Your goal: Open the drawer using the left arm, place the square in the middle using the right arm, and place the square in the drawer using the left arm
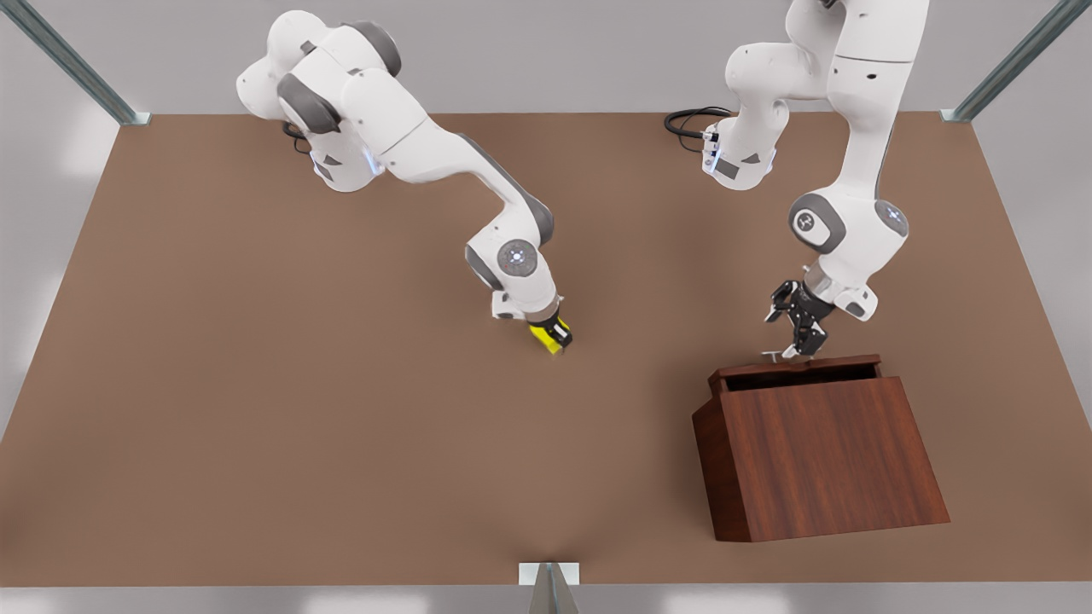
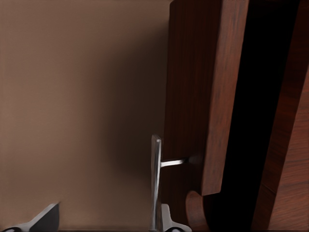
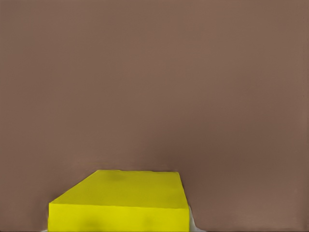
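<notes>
The square (image 1: 547,338), a small yellow cube, is near the middle of the brown table, at or just above its surface. My right gripper (image 1: 554,335) is shut on it, and the right wrist view shows its yellow top (image 3: 120,200). The drawer (image 1: 798,365) stands a little way out of the wooden cabinet (image 1: 819,452), with a dark gap behind its front panel (image 2: 203,96). My left gripper (image 1: 793,345) hangs open just above the silver handle (image 2: 155,179). The bar lies close beside one fingertip (image 2: 166,220), and the other fingertip (image 2: 43,220) is far off.
The cabinet takes up the near part of the front view's right. Bare brown tabletop (image 1: 299,409) spreads over the front view's left and near side. Metal posts stand at the far corners, and a small bracket (image 1: 548,576) sits at the near edge.
</notes>
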You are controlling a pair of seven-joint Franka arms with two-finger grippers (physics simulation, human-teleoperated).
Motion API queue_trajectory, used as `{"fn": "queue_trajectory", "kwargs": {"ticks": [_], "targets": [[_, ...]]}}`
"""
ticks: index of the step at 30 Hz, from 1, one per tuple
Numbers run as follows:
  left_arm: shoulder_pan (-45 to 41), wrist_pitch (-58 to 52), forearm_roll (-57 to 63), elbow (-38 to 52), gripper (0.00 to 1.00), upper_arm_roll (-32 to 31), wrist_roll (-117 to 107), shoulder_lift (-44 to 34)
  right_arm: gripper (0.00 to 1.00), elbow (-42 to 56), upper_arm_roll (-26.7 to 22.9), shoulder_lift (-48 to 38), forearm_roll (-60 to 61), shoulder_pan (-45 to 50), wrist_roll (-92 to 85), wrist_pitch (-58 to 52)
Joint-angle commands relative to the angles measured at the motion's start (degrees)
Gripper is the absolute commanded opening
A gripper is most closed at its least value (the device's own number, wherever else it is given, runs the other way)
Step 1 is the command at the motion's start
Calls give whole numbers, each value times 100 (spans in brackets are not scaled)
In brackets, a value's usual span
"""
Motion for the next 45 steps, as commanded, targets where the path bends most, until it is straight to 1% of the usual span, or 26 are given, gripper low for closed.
{"fn": "queue_trajectory", "kwargs": {"ticks": [1, 3, 4, 5, 12, 13, 15, 17, 20, 21, 22, 23, 25, 26, 27, 29, 31, 32, 35, 37, 39, 40, 42, 43, 44, 45], "targets": [[-4, -12, 0, -26, 100, 0, -11, -46, 69, -12, -7, 0, -6, 56, 105, -5], [-39, -12, 0, -96, 100, 0, -29, -98, 72, -3, -7, -9, -23, 135, 264, -5], [-39, -21, -9, -175, 100, 0, -99, -169, 83, -12, -7, 0, -23, 135, 264, 4], [-48, -12, -9, -255, 100, 0, -108, -195, 99, 5, -7, 0, -23, 178, 352, 4], [-109, -12, -18, -571, 100, 9, -231, -459, 100, 5, -59, -52, -41, 205, 492, -5], [-109, -12, -18, -641, 100, 18, -240, -511, 100, -3, -182, -228, -32, 188, 422, -31], [-109, -12, -18, -694, 100, 18, -240, -564, 100, -47, -323, -1062, -32, -84, 194, -742], [-109, -21, -18, -773, 100, 18, -222, -635, 100, -1022, -314, -2222, 12, -1077, -2037, -1076], [-109, -21, -18, -931, 100, 26, -231, -740, 100, -988, -314, -3005, 12, -2729, -5324, -2562], [-109, -21, -18, -1001, 100, 18, -231, -810, 100, -830, -332, -3190, 12, -3265, -6922, -3079], [-109, -21, -18, -1072, 100, 18, -240, -907, 100, -365, -349, -3208, -23, -3846, -8269, -4055], [-109, -21, -18, -1107, 100, 18, -363, -951, 100, -83, -367, -3182, -137, -4014, -8867, -4355], [-109, -161, -18, -1212, 100, 26, -459, -1206, 100, 41, -656, -3374, -322, -4066, -9096, -4426], [-109, -328, -9, -1221, 100, 26, -530, -1381, 100, 391, -842, -3463, -349, -4058, -9149, -4513], [-118, -645, 0, -1213, 100, 35, -547, -1715, 100, 673, -842, -3419, -445, -4066, -9158, -4927], [-259, -707, 79, -1160, 100, 18, -504, -2050, 100, 708, -842, -3313, -516, -4084, -9176, -4944], [-426, -1154, 1335, -484, 100, -53, -170, -1857, 100, 779, -833, -3304, -524, -4040, -9167, -4988], [-531, -1567, 1713, 148, 100, -61, 120, -1523, 100, 779, -842, -3304, -524, -4075, -9184, -4997], [-1040, -3649, 3304, 2987, 100, -167, 366, 146, 100, 770, -877, -3287, -516, -4189, -9289, -5120], [-1726, -4899, 3630, 5106, 100, -167, 1139, 1518, 100, 752, -877, -3287, -516, -4207, -9395, -5120], [-2025, -4864, 3595, 5335, 100, -333, 2756, 1853, 100, 779, -877, -3252, -498, -4198, -9387, -5067], [-2025, -4829, 3595, 5335, 100, -702, 3380, 1940, 100, 779, -877, -3225, -481, -4189, -9387, -5050], [-2104, -4732, 3612, 5291, 100, -1098, 4953, 2072, 100, 779, -877, -3199, -454, -4207, -9387, -5032], [-2324, -4425, 3656, 5256, 100, -1099, 5122, 2195, 100, 788, -877, -3190, -445, -4207, -9387, -5032], [-2605, -4056, 3936, 5046, 100, -1090, 5157, 2231, 100, 788, -877, -3164, -437, -4224, -9387, -5041], [-2825, -3643, 4648, 4712, 100, -1099, 5367, 2187, 100, 779, -885, -3155, -437, -4225, -9387, -5041]]}}
